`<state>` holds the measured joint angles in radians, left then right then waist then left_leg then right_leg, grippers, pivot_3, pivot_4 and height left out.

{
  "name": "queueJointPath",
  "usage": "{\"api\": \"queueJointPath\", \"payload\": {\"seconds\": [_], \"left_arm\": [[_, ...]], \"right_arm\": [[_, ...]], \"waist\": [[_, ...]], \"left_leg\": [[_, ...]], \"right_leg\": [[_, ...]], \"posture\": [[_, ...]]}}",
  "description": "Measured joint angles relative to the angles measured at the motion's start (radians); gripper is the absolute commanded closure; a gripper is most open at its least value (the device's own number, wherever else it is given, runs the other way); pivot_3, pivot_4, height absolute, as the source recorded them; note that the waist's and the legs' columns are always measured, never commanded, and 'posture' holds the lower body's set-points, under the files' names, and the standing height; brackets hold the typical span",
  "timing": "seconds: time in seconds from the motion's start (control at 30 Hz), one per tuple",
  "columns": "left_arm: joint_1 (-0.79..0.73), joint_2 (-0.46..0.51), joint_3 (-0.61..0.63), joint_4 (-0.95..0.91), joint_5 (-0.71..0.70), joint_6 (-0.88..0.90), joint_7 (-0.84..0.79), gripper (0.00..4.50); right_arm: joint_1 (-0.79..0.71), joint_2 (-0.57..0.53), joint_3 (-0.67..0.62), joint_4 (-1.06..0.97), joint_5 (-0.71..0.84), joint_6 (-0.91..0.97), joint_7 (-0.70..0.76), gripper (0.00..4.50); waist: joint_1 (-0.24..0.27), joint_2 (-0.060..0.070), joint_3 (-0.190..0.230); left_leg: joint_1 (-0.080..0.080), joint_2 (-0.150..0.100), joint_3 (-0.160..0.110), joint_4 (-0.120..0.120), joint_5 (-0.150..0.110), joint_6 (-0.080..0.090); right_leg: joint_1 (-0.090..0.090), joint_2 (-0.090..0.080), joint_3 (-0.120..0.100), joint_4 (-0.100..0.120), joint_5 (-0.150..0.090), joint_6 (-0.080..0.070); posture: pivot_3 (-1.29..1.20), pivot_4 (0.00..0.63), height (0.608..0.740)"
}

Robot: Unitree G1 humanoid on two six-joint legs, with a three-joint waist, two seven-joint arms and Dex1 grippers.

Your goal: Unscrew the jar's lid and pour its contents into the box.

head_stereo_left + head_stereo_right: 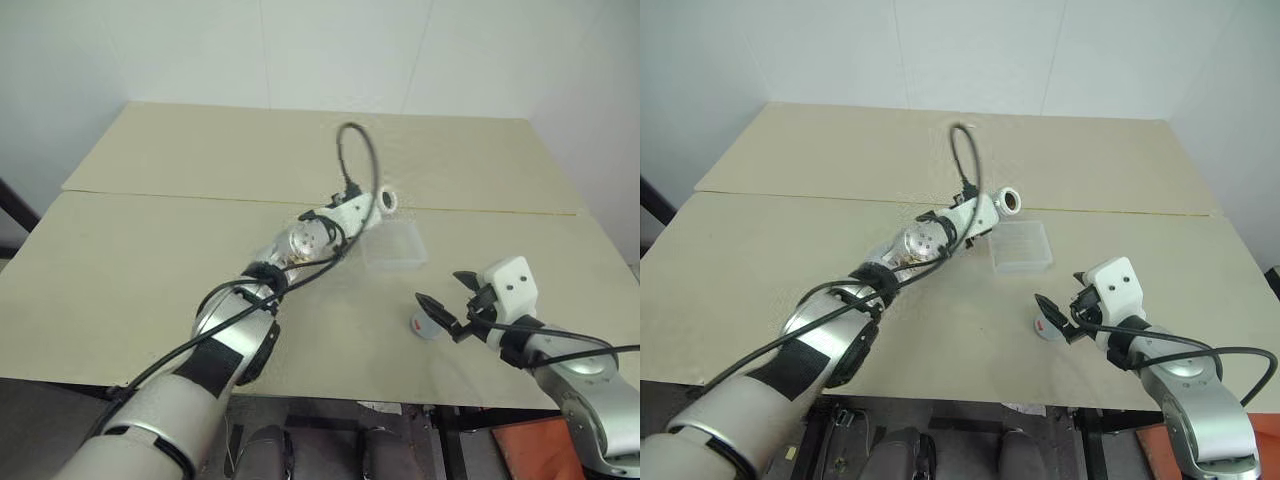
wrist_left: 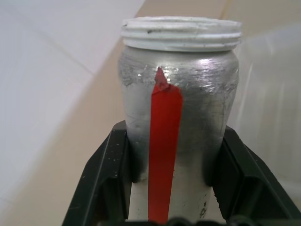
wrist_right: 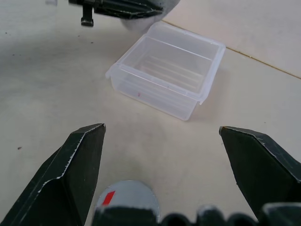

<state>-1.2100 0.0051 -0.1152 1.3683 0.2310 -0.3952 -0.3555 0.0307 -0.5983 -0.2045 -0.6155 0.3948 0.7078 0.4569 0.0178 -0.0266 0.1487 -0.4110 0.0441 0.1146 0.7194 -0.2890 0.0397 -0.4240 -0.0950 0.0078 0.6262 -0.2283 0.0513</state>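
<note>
On the worktop (image 1: 150, 260), the box (image 1: 1021, 246) sits near the centre. The jar (image 1: 1008, 202), held in the left pincer (image 2: 175, 155), hangs just at the box's eleven o'clock, mouth toward its rim. The lid (image 1: 1046, 325) lies at the box's five o'clock, under the right pincer's (image 3: 162, 165) fingers.
</note>
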Motion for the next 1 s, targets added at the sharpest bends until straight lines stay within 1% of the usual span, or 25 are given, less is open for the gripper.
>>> {"api": "queueJointPath", "payload": {"seconds": [0.03,0.1,0.2,0.3,0.33,0.37,0.43,0.53,0.6,0.63,0.7,0.77,0.83,1.0], "left_arm": [[0.006,0.0,0.021,-0.011,-0.022,0.01,-0.014,2.57],[0.013,0.009,0.013,-0.027,-0.017,0.005,-0.005,2.57],[0.016,0.034,-0.054,-0.035,0.06,-0.02,0.076,2.57],[-0.011,0.096,-0.219,-0.039,0.251,-0.073,0.26,2.57],[-0.041,0.125,-0.317,-0.039,0.358,-0.088,0.359,2.57],[-0.06,0.136,-0.35,-0.039,0.402,-0.091,0.402,2.57],[-0.144,0.152,-0.492,-0.037,0.556,-0.093,0.557,2.57],[-0.235,0.133,-0.664,-0.035,0.732,-0.095,0.713,2.57],[-0.247,0.108,-0.782,-0.019,0.845,-0.078,0.802,2.57],[-0.246,0.084,-0.869,-0.009,0.927,-0.063,0.847,2.57],[-0.244,0.064,-0.951,0.002,1.005,-0.045,0.887,2.57],[-0.25,0.052,-1.005,0.016,1.059,-0.018,0.92,2.57],[-0.262,0.048,-1.027,0.022,1.083,0.002,0.935,2.57],[-0.315,0.049,-1.032,0.028,1.086,0.029,0.954,2.57]], "right_arm": [[0.0,0.0,0.0,0.004,-0.001,-0.002,0.001,0.02],[-0.002,0.0,0.0,0.012,-0.002,-0.009,0.003,0.02],[-0.007,0.0,0.005,0.02,-0.01,-0.016,0.008,0.02],[-0.008,0.0,0.007,0.021,-0.018,-0.021,0.014,0.02],[-0.007,0.0,0.007,0.021,-0.019,-0.021,0.014,0.02],[-0.006,0.0,0.007,0.021,-0.018,-0.021,0.015,0.02],[-0.003,0.006,0.006,0.02,-0.018,-0.022,0.014,0.02],[0.004,0.012,0.006,0.019,-0.021,-0.024,0.013,0.02],[0.009,0.015,0.006,0.018,-0.024,-0.026,0.01,0.02],[0.019,0.02,0.006,0.016,-0.028,-0.027,0.005,0.02],[0.028,0.027,0.007,0.015,-0.03,-0.027,-0.004,0.02],[0.047,0.033,0.004,0.007,-0.032,-0.027,-0.014,0.02],[0.061,0.038,0.003,-0.002,-0.035,-0.027,-0.023,0.02],[0.071,0.038,-0.002,-0.017,-0.036,-0.027,-0.026,0.02]], "waist": [[-0.001,0.0,0.0],[-0.004,0.0,0.0],[-0.004,0.0,0.0],[-0.003,0.0,0.0],[-0.001,0.0,0.0],[0.001,0.0,0.0],[0.01,0.0,0.0],[0.024,0.0,0.0],[0.026,0.0,0.0],[0.025,0.0,0.0],[0.023,0.0,0.0],[0.018,0.0,0.0],[0.017,0.0,0.0],[0.02,-0.001,0.0]], "left_leg": [[0.0,0.0,0.0,0.0,0.0,0.0],[0.0,-0.001,-0.001,-0.001,0.0,0.0],[0.001,-0.001,-0.001,0.0,0.0,0.0],[0.001,-0.001,-0.001,-0.001,-0.001,0.002],[0.0,-0.001,-0.001,-0.001,-0.001,0.002],[0.0,-0.001,-0.001,-0.001,-0.001,0.002],[-0.002,-0.002,-0.001,-0.001,-0.001,0.002],[-0.001,-0.003,-0.001,0.0,-0.001,0.002],[-0.002,-0.003,0.0,0.0,-0.001,0.002],[-0.003,-0.002,0.0,0.0,-0.001,0.002],[-0.004,-0.002,0.0,0.0,-0.001,0.002],[-0.004,-0.002,0.0,0.0,-0.001,0.002],[-0.004,-0.002,0.0,0.0,-0.001,0.002],[-0.004,-0.002,-0.001,0.001,-0.002,0.004]], "right_leg": [[0.0,0.0,0.0,0.0,0.0,0.0],[0.001,0.0,0.0,0.0,0.0,0.0],[0.001,0.0,0.0,0.0,0.001,0.001],[0.001,0.0,0.0,0.0,0.001,0.001],[0.001,0.0,0.0,-0.001,0.001,0.001],[0.001,0.0,0.0,-0.001,0.001,0.001],[0.001,0.0,0.0,-0.001,0.001,0.002],[0.001,-0.001,0.0,-0.002,0.001,0.002],[0.001,-0.001,0.0,-0.003,0.001,0.002],[0.0,-0.001,0.0,-0.002,0.001,0.002],[-0.002,-0.001,0.0,-0.002,0.001,0.002],[-0.002,0.0,0.001,-0.001,0.001,0.002],[-0.003,0.0,0.001,-0.001,0.001,0.002],[-0.003,-0.001,0.001,-0.001,0.001,0.002]], "posture": [[0.0,0.15,0.74],[0.0,0.15,0.74],[0.0,0.15,0.74],[0.0,0.15,0.74],[0.0,0.15,0.74],[0.0,0.15,0.74],[0.0,0.15,0.74],[0.0,0.15,0.74],[0.0,0.15,0.74],[0.0,0.15,0.74],[0.0,0.15,0.74],[0.0,0.15,0.74],[0.0,0.15,0.74],[0.0,0.15,0.74]]}}
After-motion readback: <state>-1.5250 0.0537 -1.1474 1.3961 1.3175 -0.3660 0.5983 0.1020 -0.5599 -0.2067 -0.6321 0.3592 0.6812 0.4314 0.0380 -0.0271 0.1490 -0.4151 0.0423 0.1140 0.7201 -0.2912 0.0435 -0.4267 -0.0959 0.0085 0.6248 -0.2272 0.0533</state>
